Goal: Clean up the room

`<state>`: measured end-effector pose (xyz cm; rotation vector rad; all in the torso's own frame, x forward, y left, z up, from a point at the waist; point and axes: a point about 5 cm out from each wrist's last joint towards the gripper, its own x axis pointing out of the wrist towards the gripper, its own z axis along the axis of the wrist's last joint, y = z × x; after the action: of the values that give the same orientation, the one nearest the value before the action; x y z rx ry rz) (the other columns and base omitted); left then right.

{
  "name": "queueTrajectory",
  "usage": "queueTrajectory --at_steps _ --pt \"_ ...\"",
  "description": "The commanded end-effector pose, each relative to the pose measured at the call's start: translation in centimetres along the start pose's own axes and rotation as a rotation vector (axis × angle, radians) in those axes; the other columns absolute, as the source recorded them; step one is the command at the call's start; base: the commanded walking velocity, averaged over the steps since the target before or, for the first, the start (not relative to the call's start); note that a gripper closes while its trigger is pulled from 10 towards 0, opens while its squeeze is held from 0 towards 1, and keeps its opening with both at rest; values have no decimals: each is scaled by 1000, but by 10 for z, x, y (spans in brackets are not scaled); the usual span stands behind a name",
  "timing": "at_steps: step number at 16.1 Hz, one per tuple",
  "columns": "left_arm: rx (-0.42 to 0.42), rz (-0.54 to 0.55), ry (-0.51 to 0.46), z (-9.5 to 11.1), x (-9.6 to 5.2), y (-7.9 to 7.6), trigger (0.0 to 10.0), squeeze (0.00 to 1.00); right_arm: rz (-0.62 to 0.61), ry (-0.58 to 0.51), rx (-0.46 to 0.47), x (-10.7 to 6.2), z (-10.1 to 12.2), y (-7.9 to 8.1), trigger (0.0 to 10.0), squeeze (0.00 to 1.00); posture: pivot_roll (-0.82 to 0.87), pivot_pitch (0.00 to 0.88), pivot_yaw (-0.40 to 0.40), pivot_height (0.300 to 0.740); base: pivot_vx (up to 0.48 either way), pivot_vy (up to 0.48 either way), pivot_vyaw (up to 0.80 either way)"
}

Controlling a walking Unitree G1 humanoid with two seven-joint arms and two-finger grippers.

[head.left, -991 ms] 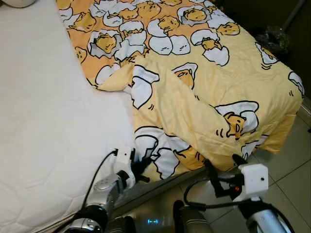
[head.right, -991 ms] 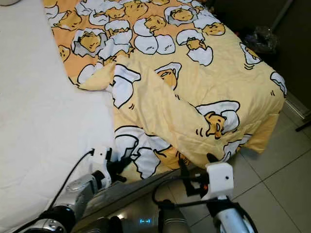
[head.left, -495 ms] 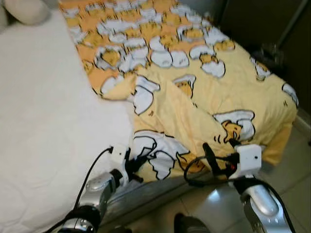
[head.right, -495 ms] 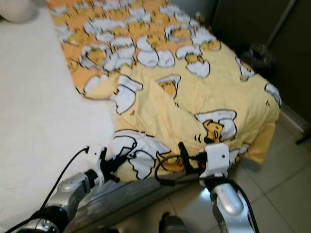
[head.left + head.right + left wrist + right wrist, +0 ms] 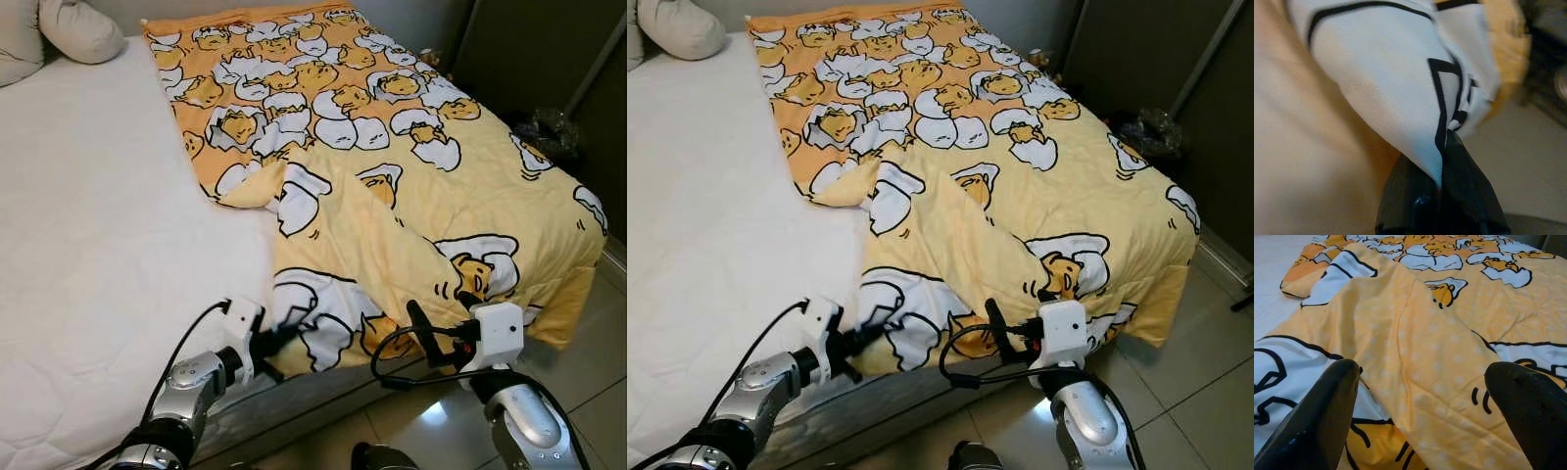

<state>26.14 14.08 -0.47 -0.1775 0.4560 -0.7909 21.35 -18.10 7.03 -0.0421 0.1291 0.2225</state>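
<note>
Bed half made | quilt (image 5: 411,186) bunched over bed's right side, white mattress (image 5: 98,235) bare | left gripper (image 5: 277,343) pinching quilt's near edge | right gripper (image 5: 438,331) spread wide beside it | spreading remains

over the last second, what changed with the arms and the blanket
The right gripper rose from beside the bed's edge to the yellow blanket, fingers open, gripping nothing. The head camera tilted up, bringing the pillow into view. The left gripper stays shut on the blanket's near edge; the blanket lies as before.
</note>
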Motion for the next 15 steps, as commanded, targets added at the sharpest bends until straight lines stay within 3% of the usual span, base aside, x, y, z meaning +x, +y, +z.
queueTrajectory --at_steps 1,6,10,15 --pt "-25 -77 17 -4 0 -6 0 0 -2 -1 6 0 0 -4 10000 0 -165 71 17 740 0 0 0" --pt "29 -214 48 -2 7 -18 0 0 8 -11 -3 6 4 -9 10000 0 -168 60 10 740 0 0 0" --pt "42 -248 62 -4 9 -23 0 0 14 -11 -11 6 5 -12 10000 0 -178 51 5 740 0 0 0" --pt "39 -284 59 -7 7 -26 0 0 18 -13 -21 7 5 -13 10000 0 -172 43 7 740 0 -457 0"
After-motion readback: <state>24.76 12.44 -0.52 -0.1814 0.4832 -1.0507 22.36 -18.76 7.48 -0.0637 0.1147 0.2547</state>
